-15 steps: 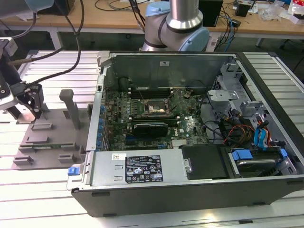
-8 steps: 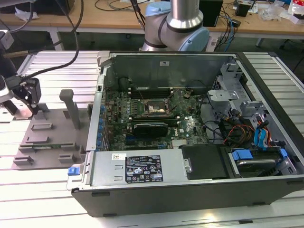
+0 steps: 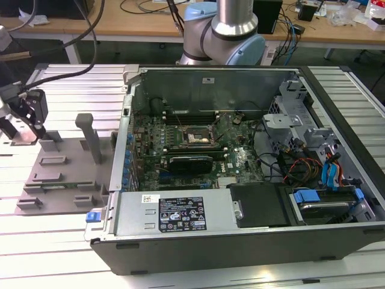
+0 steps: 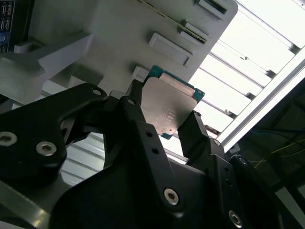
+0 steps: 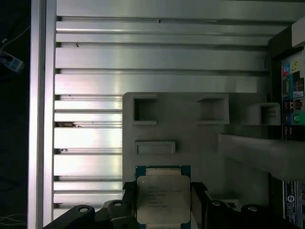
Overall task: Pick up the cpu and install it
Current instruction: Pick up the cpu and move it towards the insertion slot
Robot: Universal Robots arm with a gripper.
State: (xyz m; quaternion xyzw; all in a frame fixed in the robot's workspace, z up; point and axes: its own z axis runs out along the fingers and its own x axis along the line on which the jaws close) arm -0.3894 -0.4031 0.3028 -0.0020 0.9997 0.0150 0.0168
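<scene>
The cpu point(image 4: 170, 107) is a flat square chip with a silver-grey top and a green rim. It sits between the two black fingers point(image 4: 138, 119) of my gripper point(image 4: 167, 109), which press on its opposite edges. In the first wrist view the cpu point(image 5: 163, 196) hangs over the grey fixture plate point(image 5: 190, 133), gripper point(image 5: 163, 202) shut on it. In the exterior view the gripper point(image 3: 25, 129) is at the far left, over the plate's far left corner. The motherboard socket point(image 3: 198, 137) lies open inside the computer case, near the exterior view's middle.
The grey fixture plate point(image 3: 66, 174) carries raised holders and an upright post point(image 3: 90, 137). The open computer case point(image 3: 252, 229) stands beside it, with a long black expansion card point(image 3: 191, 162), cables and drive bays inside. The arm's base point(image 3: 225, 36) stands behind the case. The table is ribbed aluminium.
</scene>
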